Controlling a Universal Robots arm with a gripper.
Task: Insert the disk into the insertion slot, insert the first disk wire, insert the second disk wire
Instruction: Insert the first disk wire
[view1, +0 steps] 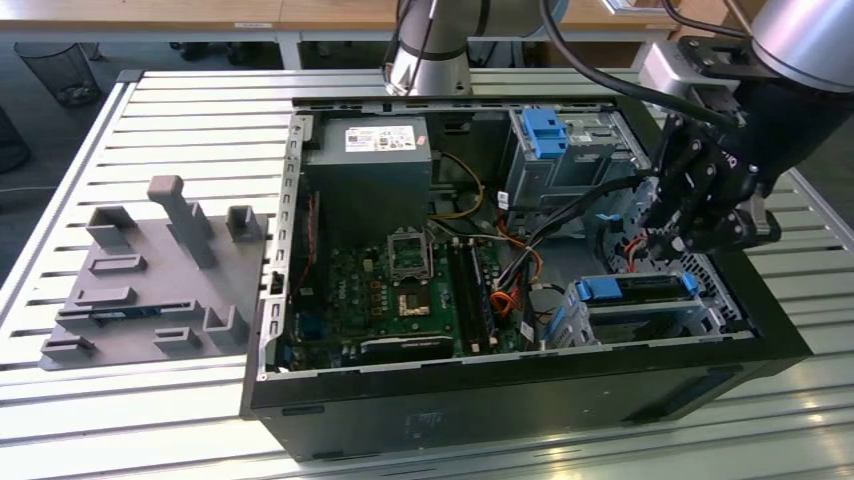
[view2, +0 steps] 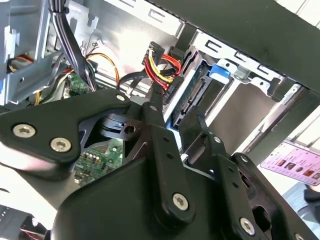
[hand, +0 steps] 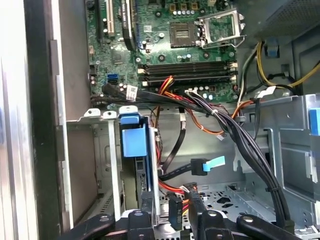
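Observation:
The disk, in its bright blue carrier, sits inside the insertion slot, a low metal cage at the case's front corner on the exterior view's right. My gripper hangs just above the disk's far end. Both wrist views show the black fingers on either side of a black wire connector with red, yellow and black wires, and they are still part open. That connector lies right by the disk's edge. Close by hangs a second black cable with a light-blue tab, lying loose.
Behind the slot stands a taller metal bay with a blue bracket. A thick black wire bundle crosses the case by the motherboard. The power supply sits at the back. On the exterior view's left, a grey fixture plate lies on the table.

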